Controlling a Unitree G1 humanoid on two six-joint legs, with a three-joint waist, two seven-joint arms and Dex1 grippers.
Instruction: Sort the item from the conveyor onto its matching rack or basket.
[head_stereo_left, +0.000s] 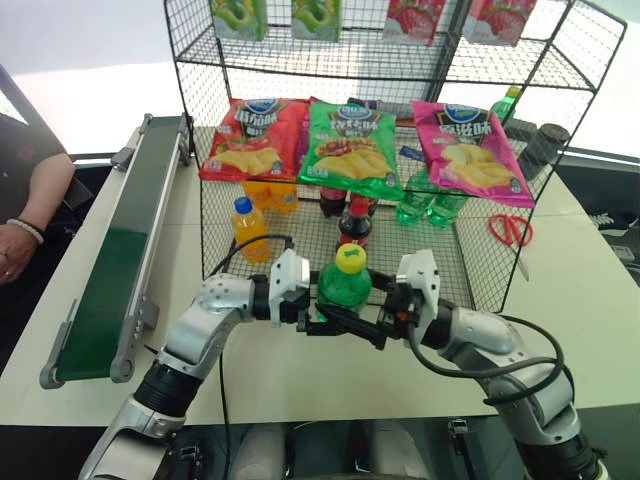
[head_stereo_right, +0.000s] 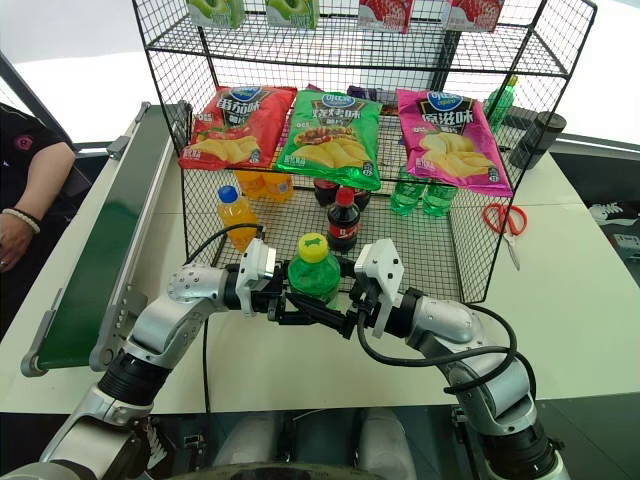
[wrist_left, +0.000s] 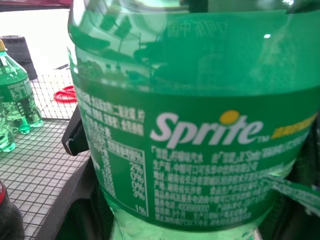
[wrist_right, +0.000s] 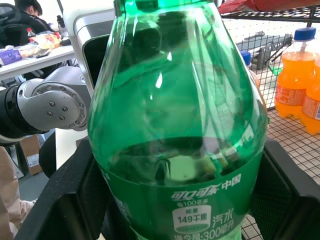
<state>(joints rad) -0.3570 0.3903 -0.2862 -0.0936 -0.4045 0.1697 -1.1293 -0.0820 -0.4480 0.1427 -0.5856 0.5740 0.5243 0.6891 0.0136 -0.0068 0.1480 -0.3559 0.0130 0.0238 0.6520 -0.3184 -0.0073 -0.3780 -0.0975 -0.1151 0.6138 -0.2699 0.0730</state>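
The item, a clear-green soda bottle (head_stereo_left: 345, 284) with a yellow cap, hangs upright between my two grippers, just in front of the rack. My right gripper (head_stereo_left: 375, 320) reaches in from the right and is shut on the bottle's lower body; its black fingers (wrist_right: 65, 200) flank the bottle (wrist_right: 175, 125) in the right wrist view. From the left, my left gripper (head_stereo_left: 322, 315) is right up against the same bottle, whose green label (wrist_left: 200, 140) is pressed close in the left wrist view. The dark green conveyor (head_stereo_left: 120, 250) runs along the table's left side. The rack's bottom basket (head_stereo_left: 470, 270) lies directly behind the bottle.
The basket holds orange bottles (head_stereo_left: 250, 228), cola bottles (head_stereo_left: 353, 220) and green bottles (head_stereo_left: 425, 200) in rows. Snack packets (head_stereo_left: 350, 145) lie on the shelf above. Red scissors (head_stereo_left: 511, 228) rest right of the rack. A person's arm (head_stereo_left: 25, 215) is beside the conveyor.
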